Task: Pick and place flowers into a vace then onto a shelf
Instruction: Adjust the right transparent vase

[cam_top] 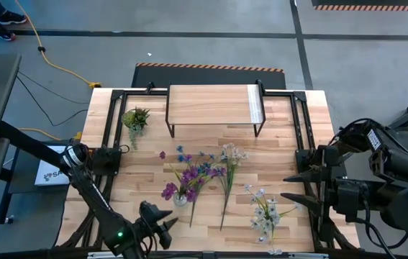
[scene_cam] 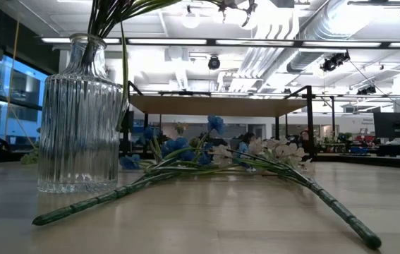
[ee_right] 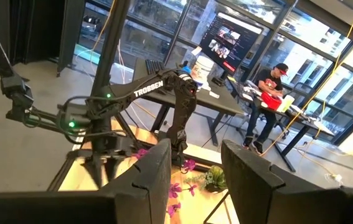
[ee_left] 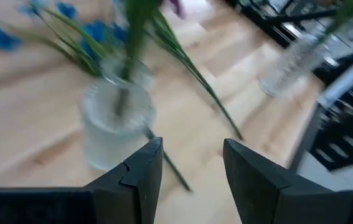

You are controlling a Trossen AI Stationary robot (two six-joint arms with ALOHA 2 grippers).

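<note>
- Overhead: glass vase (cam_top: 180,199) upright on the tabletop (cam_top: 275,155), purple flowers (cam_top: 189,178) already in it — two sprays, blue-purple (cam_top: 227,173) and white (cam_top: 265,212), lying flat beside, likely awaiting pickup. One shelf (cam_top: 213,104) at the far edge, bare. Left claw (cam_top: 162,219) near the vase; right claw (cam_top: 295,187) parked at the side.
- Low: stems in the vase (scene_cam: 80,116); two stems on the wood.
- Left wrist: claw (ee_left: 192,171) parted, holding nothing.
- Right wrist: claw (ee_right: 195,168) parted, empty, raised.
</note>
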